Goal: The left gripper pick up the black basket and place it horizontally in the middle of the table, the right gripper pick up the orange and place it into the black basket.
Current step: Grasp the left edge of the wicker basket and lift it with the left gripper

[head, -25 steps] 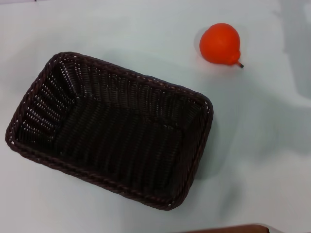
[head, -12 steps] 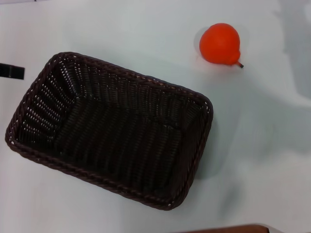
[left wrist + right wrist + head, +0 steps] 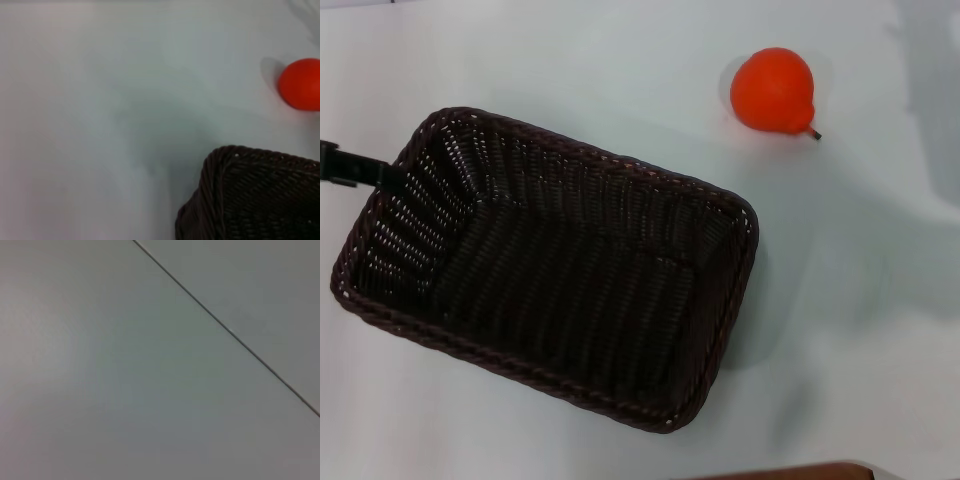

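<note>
Currently the basket pickup is in hand: the left gripper (image 3: 350, 166) touches the black basket (image 3: 548, 268) rim at the worktop (image 3: 620, 70) left edge; jaw state cannot be told. Next: clamp the rim squarely. The orange (image 3: 773, 90) pear sits near the far right corner.

A dark woven wicker basket (image 3: 545, 265), its braided rim rough and faintly glossy, sits on a smooth, matt white counter (image 3: 860, 300) with a brown edge strip. The orange (image 3: 773, 89) pear has a smooth, slightly shiny skin. The left gripper (image 3: 350, 166) looks matt black.
</note>
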